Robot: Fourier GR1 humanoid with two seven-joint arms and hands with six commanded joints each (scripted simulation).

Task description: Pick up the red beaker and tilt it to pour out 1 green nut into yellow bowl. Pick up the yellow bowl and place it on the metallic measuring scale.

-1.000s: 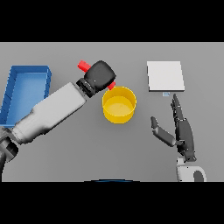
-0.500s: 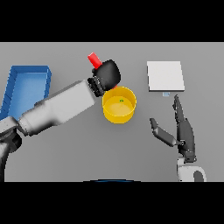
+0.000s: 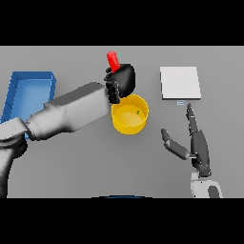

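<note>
- Here the left hand (image 3: 121, 82) is clenched round the red beaker (image 3: 113, 61), holding it above the tabletop (image 3: 86, 157) just beyond the far rim of the yellow bowl (image 3: 128, 116); only the beaker's upper part shows above the fingers, leaning slightly toward the left edge.
- The left arm reaches in from the left edge, crossing in front of the blue bin (image 3: 26, 97) that sits by that edge.
- The yellow bowl stands near the middle of the tabletop, with a small green nut (image 3: 138, 112) lying inside it toward its right side.
- The metallic measuring scale (image 3: 180, 82), a pale square plate, lies toward the far right corner, apart from the bowl.
- The right hand (image 3: 194, 143) shows near the near right corner, released, with straight fingers pointing toward the scale and the thumb spread toward the bowl; it touches nothing.
</note>
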